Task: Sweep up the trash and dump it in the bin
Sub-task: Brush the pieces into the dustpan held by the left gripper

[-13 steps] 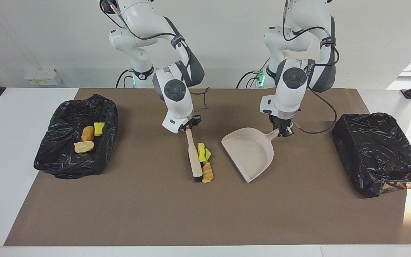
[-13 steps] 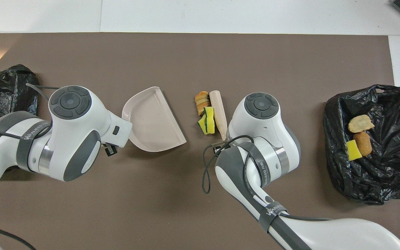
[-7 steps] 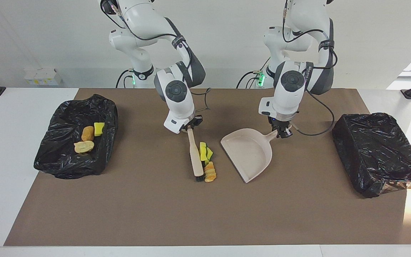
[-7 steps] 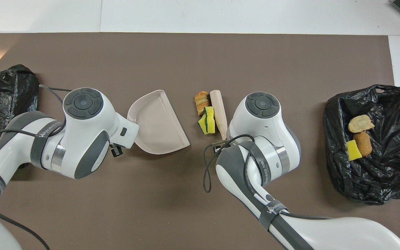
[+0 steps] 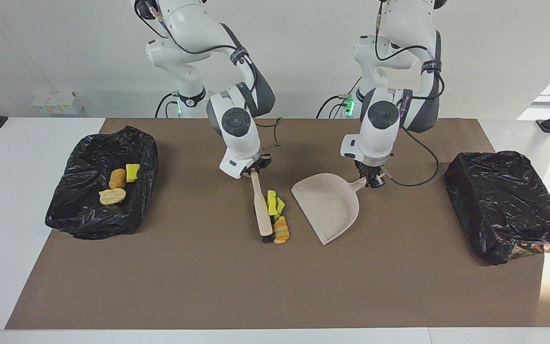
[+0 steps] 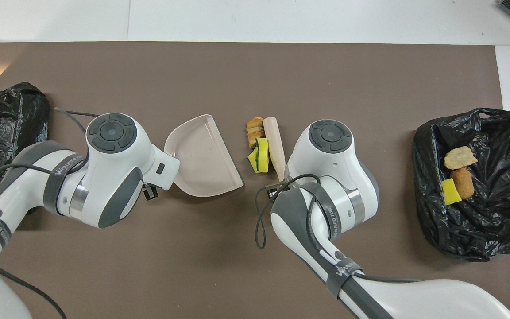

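right gripper (image 5: 254, 168) is pinching beige wooden-handled brush (image 5: 261, 205) | left gripper (image 5: 373, 180) is clamping beige plastic dustpan (image 5: 328, 204) handle | yellow sponge and bread-like trash lumps (image 5: 276, 217) are lying between brush and dustpan | others are sitting in black-bagged bin (image 5: 89, 210)

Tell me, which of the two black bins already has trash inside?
The black bin at the right arm's end of the table: three pieces of trash lie in it. The other bin shows none.

Both arms are glossy white with rounded casings, dark grey joint covers and round dark grey caps with a raised ring; black cables loop along them, strapped by black bands with white lettering; green lights glow at the bases
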Robot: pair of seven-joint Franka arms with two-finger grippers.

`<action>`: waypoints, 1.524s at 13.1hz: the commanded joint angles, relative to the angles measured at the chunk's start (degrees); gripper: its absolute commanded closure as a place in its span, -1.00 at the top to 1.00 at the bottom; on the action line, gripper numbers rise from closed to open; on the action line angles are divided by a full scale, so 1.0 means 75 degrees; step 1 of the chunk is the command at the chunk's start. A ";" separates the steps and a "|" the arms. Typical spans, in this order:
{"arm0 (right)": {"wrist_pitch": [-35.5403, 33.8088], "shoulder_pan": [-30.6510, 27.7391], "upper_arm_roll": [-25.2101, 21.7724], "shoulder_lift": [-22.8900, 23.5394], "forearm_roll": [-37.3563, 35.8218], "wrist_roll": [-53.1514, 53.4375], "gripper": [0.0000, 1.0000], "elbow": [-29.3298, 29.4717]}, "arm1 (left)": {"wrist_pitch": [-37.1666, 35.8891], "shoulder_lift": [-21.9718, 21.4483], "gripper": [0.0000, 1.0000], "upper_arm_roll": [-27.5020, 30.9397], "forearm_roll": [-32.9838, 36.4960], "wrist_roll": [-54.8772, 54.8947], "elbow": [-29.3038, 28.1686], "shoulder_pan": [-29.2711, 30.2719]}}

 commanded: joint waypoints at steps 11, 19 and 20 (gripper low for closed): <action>-0.0121 0.1585 0.0244 -0.0878 0.0246 0.0277 -1.00 -0.0276 | 0.0685 0.0048 -1.00 0.0058 0.0095 0.0202 0.0037 -0.0010; -0.1154 0.1315 0.0209 -0.1899 0.0246 0.0722 -1.00 -0.0195 | 0.1650 0.0071 -1.00 0.0058 -0.0525 0.1046 -0.0068 0.0248; -0.1154 0.1210 0.0185 -0.1899 0.0258 0.0664 -1.00 -0.0148 | 0.1603 0.0071 -1.00 0.0058 -0.0527 0.1116 -0.0068 0.0260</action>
